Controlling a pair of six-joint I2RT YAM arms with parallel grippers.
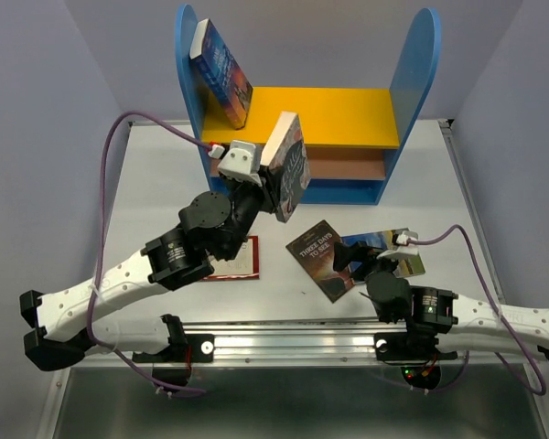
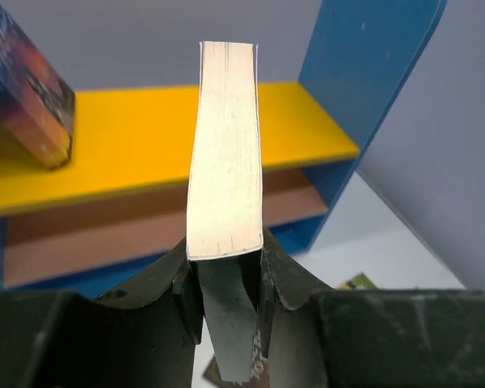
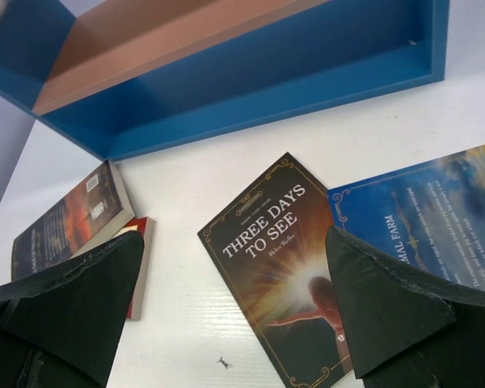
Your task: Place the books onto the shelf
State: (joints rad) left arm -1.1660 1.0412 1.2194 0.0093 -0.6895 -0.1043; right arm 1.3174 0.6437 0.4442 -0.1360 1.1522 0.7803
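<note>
The left gripper (image 2: 225,268) clamped a book (image 2: 225,153) (page edges towards its camera) before the shelf (image 2: 129,141), while the right gripper (image 3: 233,236) hung wide open above the brown paperback (image 3: 279,267).

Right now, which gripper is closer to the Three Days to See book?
Right. The right gripper hovers open just above Three Days to See; the left gripper is farther off, raised in front of the shelf and clamped on a paperback.

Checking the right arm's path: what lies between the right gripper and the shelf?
Right wrist view: the Three Days to See book lies flat before the right gripper, then bare table up to the shelf.
</note>
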